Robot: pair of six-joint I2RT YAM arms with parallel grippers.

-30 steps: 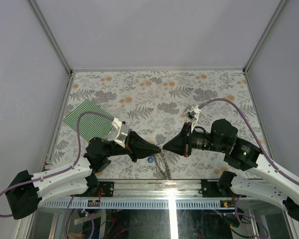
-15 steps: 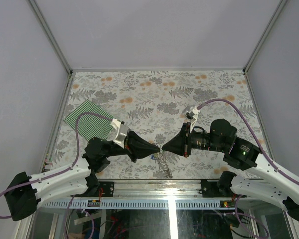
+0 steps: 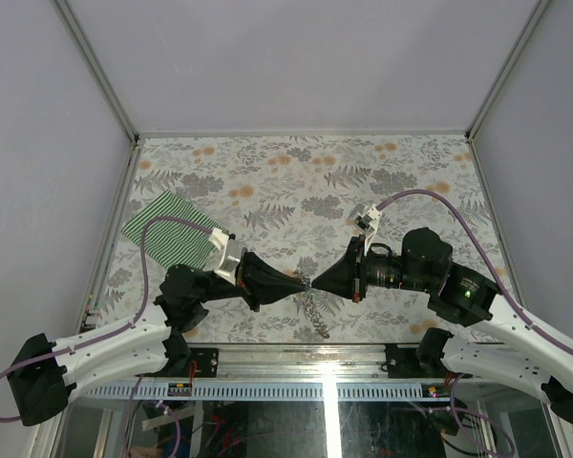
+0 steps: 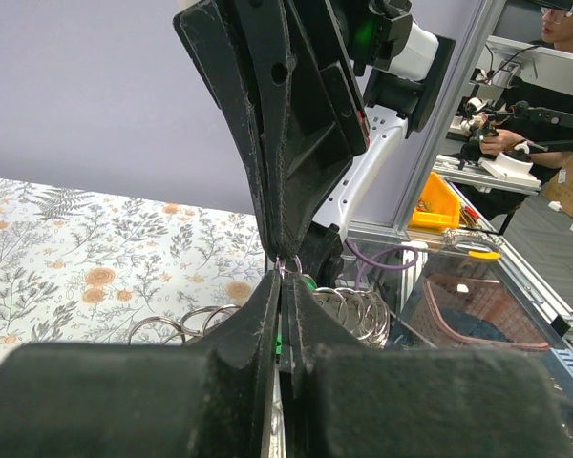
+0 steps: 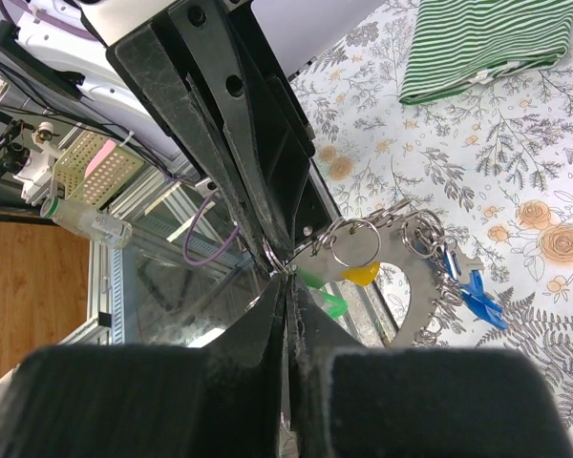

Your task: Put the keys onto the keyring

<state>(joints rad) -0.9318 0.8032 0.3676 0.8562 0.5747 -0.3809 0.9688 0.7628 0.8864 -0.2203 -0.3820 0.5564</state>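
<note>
Floral tablecloth (image 3: 296, 181) — left jaws, right jaws shut tip-to-tip, both pinching the keyring (image 3: 312, 308).

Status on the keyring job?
Left gripper, right gripper: jaws shut, tip to tip on keyring. Green key, yellow key, blue key hang by it. Striped cloth lies clear.

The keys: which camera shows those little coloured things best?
The right wrist view: the keys, blue, yellow and green, hang in plain sight. The left wrist view shows a green sliver; the top view only the keyring chain.
</note>
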